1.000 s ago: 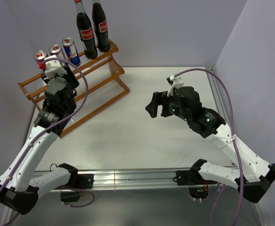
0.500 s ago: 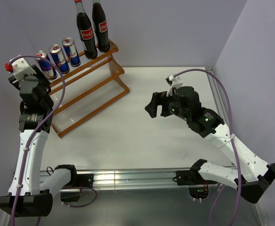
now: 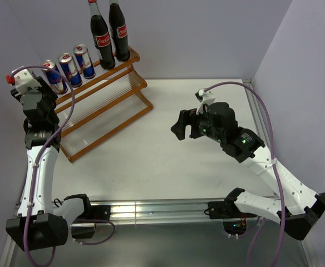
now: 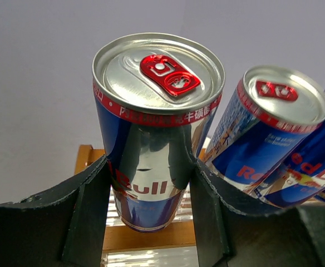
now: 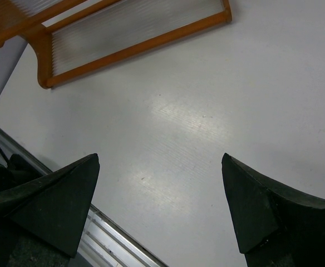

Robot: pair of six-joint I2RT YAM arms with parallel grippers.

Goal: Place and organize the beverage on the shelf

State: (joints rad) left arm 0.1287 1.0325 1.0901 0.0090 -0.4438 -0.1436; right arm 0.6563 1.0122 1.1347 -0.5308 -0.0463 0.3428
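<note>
Cans [image 3: 69, 68] lined the top tier of the shelf [image 3: 112, 131], at the upper left of the overhead view. The leftmost can [image 4: 157, 83] stood upright in the left claw [image 4: 151, 167]. Its two fingers [image 4: 90, 211] pinched the lower body from either side and left the lid clear. That low grip probably served to keep the can steady while it was seated at the end of the row. Whether its base rested on the wooden rail could not be told. Just to its right the other cans stood side by side. Then came the two bottles [image 3: 102, 41] at the right end of the same tier, so like seemed grouped with like. Far right, the right claw [image 5: 159, 158] hung spread and empty above the table [image 5: 207, 111], well apart from every drink and likely idle.
</note>
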